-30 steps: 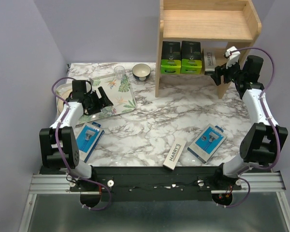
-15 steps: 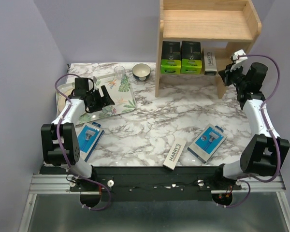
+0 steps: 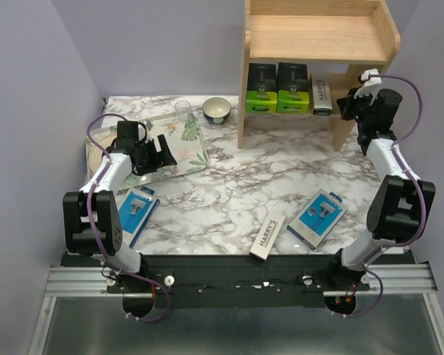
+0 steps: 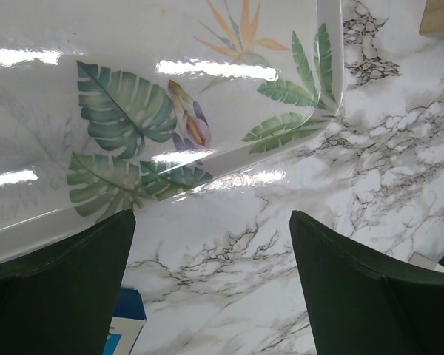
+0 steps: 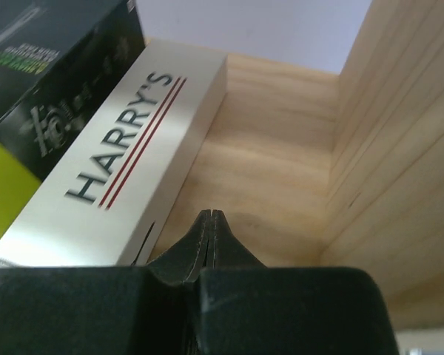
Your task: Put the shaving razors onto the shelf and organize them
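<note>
The light-wood shelf (image 3: 318, 37) stands at the back right. On its lower tier are two black boxes with lime-green ends (image 3: 261, 87) (image 3: 293, 87) and a white HARRY'S box (image 3: 321, 96) (image 5: 126, 170). My right gripper (image 3: 346, 103) (image 5: 211, 218) is shut and empty, just right of that white box, over the shelf board (image 5: 281, 148). On the table lie another HARRY'S box (image 3: 267, 237) and two blue-and-white packs (image 3: 317, 219) (image 3: 135, 211). My left gripper (image 3: 163, 151) (image 4: 211, 281) hangs open and empty over the marble beside the tray; a corner of the left blue pack (image 4: 126, 325) shows below it.
A floral tray (image 3: 192, 159) (image 4: 133, 111) lies at the left with a clear glass flask (image 3: 185, 122) on it. A small dark bowl (image 3: 217, 109) sits to the right of its back right corner, near the shelf's left side panel (image 3: 243, 111). The shelf's right side panel (image 5: 399, 185) is close beside my right fingers.
My right gripper went from open beside the white HARRY'S box to shut, and drew back slightly to the right. The left gripper edged a little to the right, still open.
</note>
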{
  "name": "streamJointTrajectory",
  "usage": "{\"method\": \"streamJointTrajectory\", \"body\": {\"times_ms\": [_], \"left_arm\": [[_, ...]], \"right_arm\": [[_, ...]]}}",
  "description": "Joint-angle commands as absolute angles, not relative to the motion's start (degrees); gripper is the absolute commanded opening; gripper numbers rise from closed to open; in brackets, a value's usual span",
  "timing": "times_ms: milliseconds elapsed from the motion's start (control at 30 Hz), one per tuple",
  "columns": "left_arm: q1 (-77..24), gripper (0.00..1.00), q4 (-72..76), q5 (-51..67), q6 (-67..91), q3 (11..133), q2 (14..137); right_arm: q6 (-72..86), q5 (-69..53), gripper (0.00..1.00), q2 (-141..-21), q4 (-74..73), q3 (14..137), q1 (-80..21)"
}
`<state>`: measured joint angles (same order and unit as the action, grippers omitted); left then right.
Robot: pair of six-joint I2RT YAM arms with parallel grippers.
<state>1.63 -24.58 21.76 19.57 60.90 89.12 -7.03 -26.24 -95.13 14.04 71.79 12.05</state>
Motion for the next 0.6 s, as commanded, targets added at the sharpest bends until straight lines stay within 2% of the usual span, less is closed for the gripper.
{"method": "streamJointTrajectory", "body": {"times_ms": [0,567], "left_arm": [[1.5,0.95,-25.7,19.9,17.5,60.0,87.4],[0.4,0.96,-24.1,20.0,16.9,60.3,89.2]], "right_arm": [[-4.9,-23.7,0.05,-98.7,19.0,75.1,10.7],[-4.0,-23.4,0.08,-106.3,21.3,77.5,5.1]]}}
